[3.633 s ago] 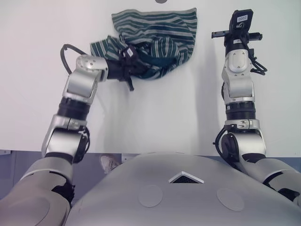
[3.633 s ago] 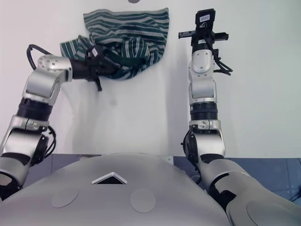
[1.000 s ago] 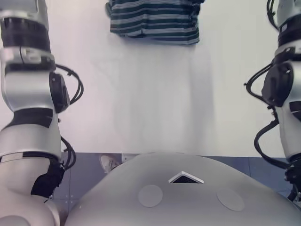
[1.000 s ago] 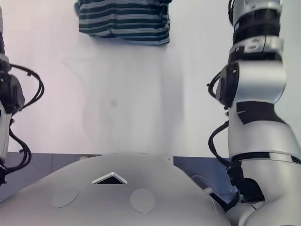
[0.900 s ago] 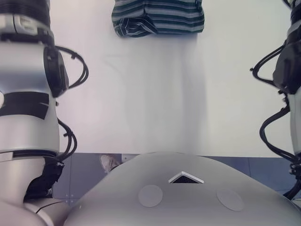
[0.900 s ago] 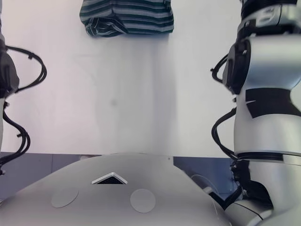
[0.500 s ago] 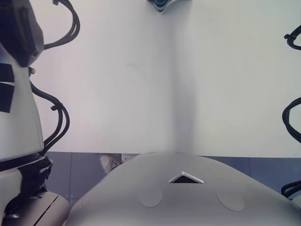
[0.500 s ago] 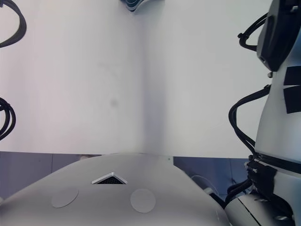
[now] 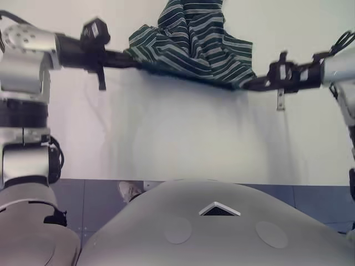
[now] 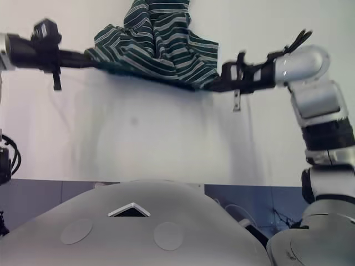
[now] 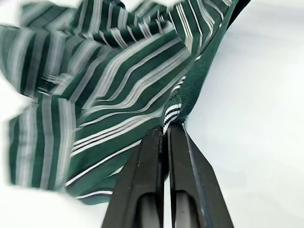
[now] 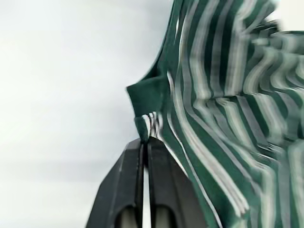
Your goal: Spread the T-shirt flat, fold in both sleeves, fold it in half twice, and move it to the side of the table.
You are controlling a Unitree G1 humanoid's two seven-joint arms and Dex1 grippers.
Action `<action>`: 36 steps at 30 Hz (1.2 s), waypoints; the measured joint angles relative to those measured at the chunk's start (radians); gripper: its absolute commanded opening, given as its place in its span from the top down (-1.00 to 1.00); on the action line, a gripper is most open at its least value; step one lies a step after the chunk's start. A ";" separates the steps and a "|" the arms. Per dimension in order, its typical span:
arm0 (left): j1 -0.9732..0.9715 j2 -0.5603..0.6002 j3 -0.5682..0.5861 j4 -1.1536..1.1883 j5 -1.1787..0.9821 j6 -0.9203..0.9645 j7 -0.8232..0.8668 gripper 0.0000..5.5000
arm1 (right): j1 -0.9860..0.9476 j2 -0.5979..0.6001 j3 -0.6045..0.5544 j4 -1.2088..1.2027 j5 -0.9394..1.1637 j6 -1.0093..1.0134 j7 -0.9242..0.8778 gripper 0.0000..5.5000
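1. Table (image 9: pixel 183 149): plain white matte top that runs across the full width of both head views. Its near edge runs straight across the lower part of the frame.
2. Floor (image 9: pixel 91 208): grey-blue, seen below the table's near edge on both sides. Tile seams are faintly visible on the left.
3. Cables (image 10: pixel 247 213): thin loops on the floor at the right.
4. Light: even and diffuse. Soft grey shadows (image 9: pixel 138 138) with blurred edges lie on the tabletop.

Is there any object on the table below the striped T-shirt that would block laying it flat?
Nothing visible does. The left gripper and right gripper hold the green striped T-shirt by its edge above the white table.
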 measured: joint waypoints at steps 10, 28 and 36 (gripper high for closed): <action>-0.117 0.042 0.078 -0.247 -0.174 0.264 0.157 0.94 | -0.067 -0.017 -0.109 -0.239 0.086 0.475 -0.187 0.86; 0.334 0.215 -0.092 -0.105 0.129 -0.168 0.195 1.00 | 0.182 -0.157 0.045 -0.071 -0.097 0.095 -0.134 0.99; 0.169 0.093 0.039 -0.265 -0.074 0.107 0.279 1.00 | -0.024 -0.003 -0.100 -0.042 -0.012 0.225 -0.246 0.99</action>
